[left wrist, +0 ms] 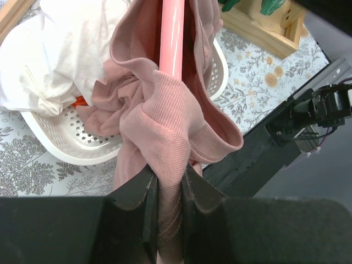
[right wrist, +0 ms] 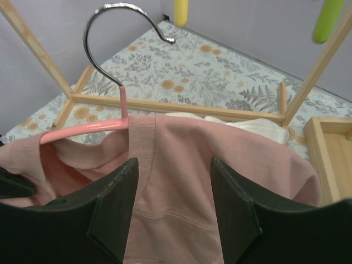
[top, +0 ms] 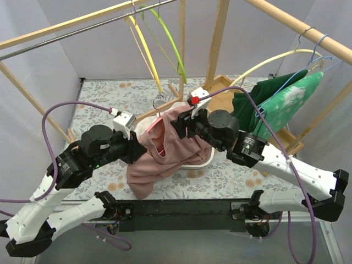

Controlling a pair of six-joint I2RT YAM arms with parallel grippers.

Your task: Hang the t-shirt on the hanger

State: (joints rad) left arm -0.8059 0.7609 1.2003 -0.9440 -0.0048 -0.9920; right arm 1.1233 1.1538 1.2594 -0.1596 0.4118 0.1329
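The left gripper (left wrist: 168,184) has its jaws closed tight on a bunched fold of the dusty-pink ribbed cotton t-shirt (left wrist: 165,126). The thin pink curved plastic hanger (left wrist: 171,38) runs straight away from it inside the neck opening. The hanger's long axis lies across the table between the two arms, and its metal hook (right wrist: 86,38) stands upward toward the far side. The right gripper (right wrist: 173,165) is spread wide at the collar, pinching nothing visible. Below sits a white perforated plastic basket (left wrist: 71,146).
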